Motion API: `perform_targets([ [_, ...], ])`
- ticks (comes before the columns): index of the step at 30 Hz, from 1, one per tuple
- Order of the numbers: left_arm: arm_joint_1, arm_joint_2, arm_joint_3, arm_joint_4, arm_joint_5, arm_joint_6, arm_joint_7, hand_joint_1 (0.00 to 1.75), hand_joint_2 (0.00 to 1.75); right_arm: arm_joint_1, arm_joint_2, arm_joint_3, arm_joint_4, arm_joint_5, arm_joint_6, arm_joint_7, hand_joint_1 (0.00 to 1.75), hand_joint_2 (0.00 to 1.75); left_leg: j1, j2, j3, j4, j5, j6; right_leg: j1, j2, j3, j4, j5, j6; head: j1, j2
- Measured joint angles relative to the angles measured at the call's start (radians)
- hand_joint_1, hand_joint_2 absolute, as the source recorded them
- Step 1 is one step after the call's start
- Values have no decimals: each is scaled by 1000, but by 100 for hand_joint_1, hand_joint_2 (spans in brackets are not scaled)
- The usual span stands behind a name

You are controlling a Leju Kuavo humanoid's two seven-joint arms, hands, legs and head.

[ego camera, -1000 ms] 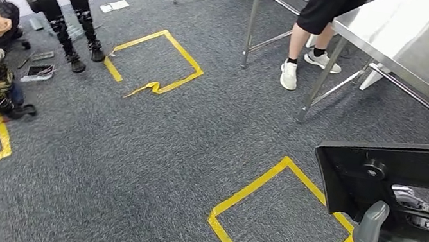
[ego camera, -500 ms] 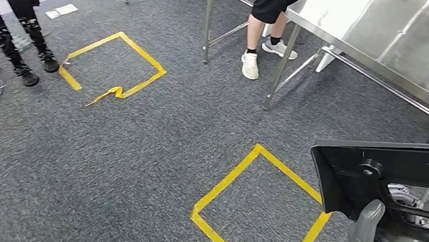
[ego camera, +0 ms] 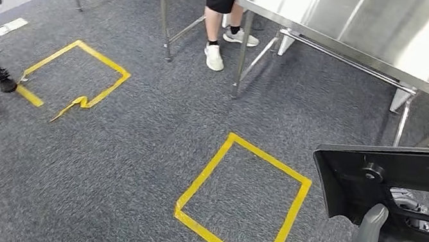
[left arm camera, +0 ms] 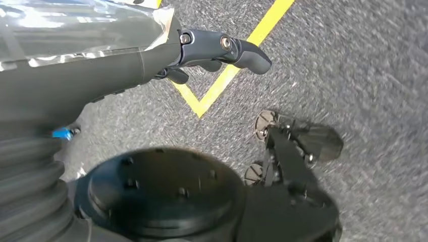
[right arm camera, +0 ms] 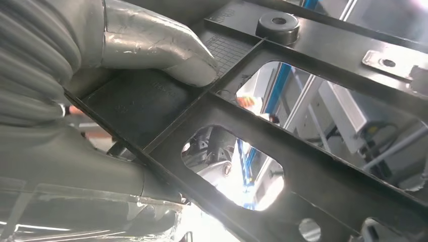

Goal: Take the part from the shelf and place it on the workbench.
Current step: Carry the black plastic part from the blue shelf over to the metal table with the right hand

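Right hand gripping the part, left hand hanging free.

Right hand raised at the lower right of the head view, grey thumb pointing up and pressed flat against the face of the black part; in the right wrist view, thumb lying on the panel near its corner, with the rest of the hand wrapped under the edge. Left hand hanging low, dark fingers loosely extended and slightly apart, holding nothing.
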Motion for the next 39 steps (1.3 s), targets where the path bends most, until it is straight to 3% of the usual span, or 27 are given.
perform_targets([
  [2,-2,-1,0,0,1,-2,-3,0,175,1,4,-1,-1,4,0,1,175,175,5,-61,-46,106,-64,-8,-6,22,2,-2,4,-12,-5,0],
  [3,-3,-1,0,0,2,-4,-5,0,175,1,6,-2,-1,5,0,1,175,175,6,-79,-80,179,-98,-9,-6,34,1,-1,5,-17,-6,0],
  [4,-6,-2,0,0,3,-6,-7,0,175,3,7,-2,-1,6,0,1,175,175,6,-86,-107,237,-118,-10,-5,46,2,-1,5,-18,-7,0],
  [5,-9,-2,0,0,4,-7,-8,0,175,3,7,-2,-1,8,0,1,175,175,6,-88,-119,264,-118,-10,-4,60,3,-1,5,-18,-7,0],
  [6,-11,-2,0,0,4,-7,-8,0,175,4,7,-2,-1,9,0,1,175,175,7,-89,-114,255,-99,-10,-4,75,5,0,5,-17,-7,0],
  [7,-11,-2,-1,0,4,-6,-8,0,175,4,7,-3,-1,9,0,1,175,175,10,-94,-92,206,-63,-9,-5,90,7,0,4,-17,-7,0],
  [9,-8,-2,0,0,4,-5,-6,0,175,4,8,-3,-1,10,0,1,175,175,18,-139,-34,70,5,-8,-3,118,4,6,4,-13,-8,0],
  [11,-4,-2,0,0,5,-5,-5,0,175,3,9,-3,-1,10,0,1,175,175,21,-179,-8,-2,24,-5,-3,142,-10,10,7,-2,-8,0],
  [13,-2,-1,0,0,5,-5,-5,0,175,4,10,-3,-1,11,0,1,175,175,14,-167,-9,-8,23,6,-6,165,-24,7,14,15,-8,0],
  [14,-2,-1,0,0,6,-4,-5,0,175,6,10,-3,-1,11,0,1,175,175,12,-154,-8,-13,26,14,-7,163,-29,8,16,21,-8,0],
  [16,0,-2,0,0,5,-4,-5,0,175,6,10,-4,-1,11,-1,1,175,175,13,-127,-5,-22,33,30,-5,118,-55,51,-5,25,-4,0],
  [18,3,-2,0,0,5,-4,-5,0,175,5,10,-4,0,11,-1,1,175,175,11,-97,-5,-25,34,38,-2,60,-112,173,-57,20,1,0],
  [20,6,-2,0,0,5,-4,-5,0,175,6,10,-4,0,11,-2,1,175,175,8,-66,-6,-24,33,41,-2,44,-163,282,-94,23,3,0],
  [21,6,-2,0,-1,5,-3,-5,0,175,7,10,-4,0,11,-2,1,175,175,8,-52,-6,-24,32,41,-3,41,-162,287,-91,29,3,0],
  [22,6,-2,0,-1,6,-3,-5,0,175,7,10,-4,0,11,-2,1,175,175,7,-40,-5,-24,32,40,-3,36,-139,249,-75,37,3,0],
  [24,6,-1,0,-1,6,-3,-5,0,175,7,10,-4,0,10,-2,1,175,175,5,-19,-1,-24,29,35,0,2,-57,102,-29,45,3,0],
  [26,6,-1,0,-1,5,-3,-7,0,175,7,10,-4,0,10,-3,2,175,175,0,-3,4,-23,24,26,9,-27,-4,10,-4,35,2,0],
  [28,5,-1,0,-2,5,-4,-7,0,175,9,10,-4,-1,10,-6,1,175,175,-3,14,9,-25,21,16,15,-16,-4,2,0,19,1,0],
  [29,4,-2,0,-2,4,-4,-7,0,175,11,10,-4,-2,10,-7,1,175,175,-1,15,11,-24,18,9,10,-5,-4,0,2,11,0,0],
  [31,2,-2,-1,-2,3,-4,-7,0,175,16,11,-4,-5,10,-10,1,175,175,3,-19,0,11,-11,-2,-2,15,0,-5,6,-2,-3,0],
  [33,1,-2,-1,-2,3,-4,-10,0,175,18,13,-4,-7,10,-12,1,175,175,5,-70,-51,124,-75,-6,-5,32,2,-6,8,-14,-6,0],
  [35,-3,-2,-1,-2,4,-4,-12,0,175,20,15,-4,-7,12,-15,1,175,175,6,-85,-105,238,-120,-9,-4,46,2,-6,8,-19,-7,0],
  [36,-6,-2,-1,-2,4,-4,-13,0,175,21,16,-4,-7,14,-19,1,175,175,7,-87,-112,254,-114,-10,-4,53,3,-5,8,-19,-7,0],
  [37,-7,-2,-1,-2,4,-3,-12,0,175,22,16,-4,-7,17,-23,0,175,175,10,-87,-100,229,-87,-10,-5,61,5,-4,7,-19,-7,0],
  [39,-7,-2,-1,-1,3,0,-11,0,175,25,18,-4,-7,22,-30,0,175,175,18,-94,-45,105,-14,-13,-6,75,6,0,5,-14,-7,0],
])
